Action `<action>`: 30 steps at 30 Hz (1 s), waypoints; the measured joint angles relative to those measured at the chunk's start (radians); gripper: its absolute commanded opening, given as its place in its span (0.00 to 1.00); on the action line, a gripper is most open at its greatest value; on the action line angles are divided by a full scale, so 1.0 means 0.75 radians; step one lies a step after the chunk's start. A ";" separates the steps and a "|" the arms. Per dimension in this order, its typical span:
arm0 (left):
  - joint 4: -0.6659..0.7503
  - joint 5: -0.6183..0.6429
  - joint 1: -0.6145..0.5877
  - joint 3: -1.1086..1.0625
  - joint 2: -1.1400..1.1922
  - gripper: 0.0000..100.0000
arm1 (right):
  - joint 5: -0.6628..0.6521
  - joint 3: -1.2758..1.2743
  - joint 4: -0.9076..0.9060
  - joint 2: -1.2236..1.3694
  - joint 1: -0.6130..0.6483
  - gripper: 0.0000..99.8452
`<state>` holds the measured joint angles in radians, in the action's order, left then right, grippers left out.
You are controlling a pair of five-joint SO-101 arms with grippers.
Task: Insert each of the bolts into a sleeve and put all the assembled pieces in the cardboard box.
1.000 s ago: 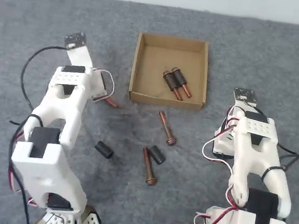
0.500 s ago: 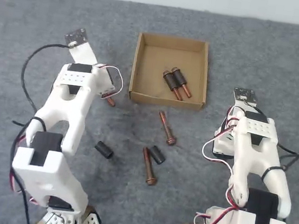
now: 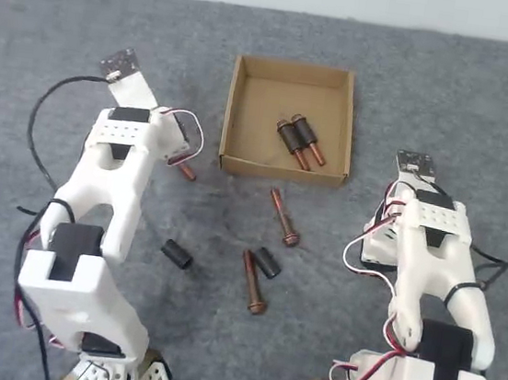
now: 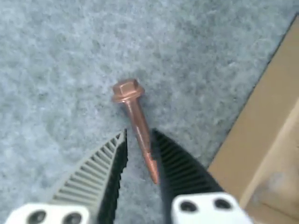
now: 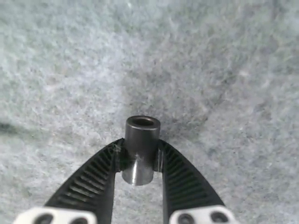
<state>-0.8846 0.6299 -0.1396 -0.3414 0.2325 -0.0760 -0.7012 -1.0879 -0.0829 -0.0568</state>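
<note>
Left claw [image 4: 139, 136] is opening over a copper hex bolt [image 4: 133, 112], with only the tip end of the shank between the jaws. The tip sticks out over the desk [image 3: 451, 94], just left of the cardboard box [image 3: 281, 169] near-left corner. Right claw [image 5: 139, 144] grips a dark sleeve [image 5: 141, 154] by its lower half, bore open at the free end, low over the carpet on the right side.

Risks:
- Closing here would give a short grip on the shank, long overhang. My read is the bolt can pivot or slide out on any bump, so it would reach the bore off-axis.
- Off-axis entry would probably jam at the rim or push the sleeve askew in the right claw.
- Bolt tip is near the box wall. A swing to the right could clip it.
- Two loose bolts [image 3: 282, 216] and two loose sleeves [image 3: 176, 255] lie between the arms. A low pass could scatter them.

Two assembled pieces [image 3: 299, 143] are already in the box.

Versus 1.0 s ago: left arm rotated a bit, and the bolt tip shifted slightly left and far. Right arm and the loose parts haven't moved.
</note>
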 measured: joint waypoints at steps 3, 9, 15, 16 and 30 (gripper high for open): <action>0.000 0.051 -0.002 0.000 0.000 0.15 | 0.000 0.000 0.000 0.000 0.000 0.01; 0.000 0.070 -0.002 0.000 0.000 0.15 | 0.000 0.000 0.000 0.000 0.000 0.01; 0.000 0.098 -0.057 0.000 0.000 0.15 | 0.000 0.000 0.000 0.000 0.000 0.01; 0.000 0.117 -0.070 0.000 0.000 0.15 | 0.000 0.000 0.000 0.000 0.000 0.01; -0.141 0.145 -0.074 0.248 0.215 0.15 | 0.000 0.000 0.000 0.000 0.000 0.01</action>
<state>-0.9904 0.7388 -0.1949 -0.1557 0.3936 -0.0760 -0.7012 -1.0879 -0.0829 -0.0568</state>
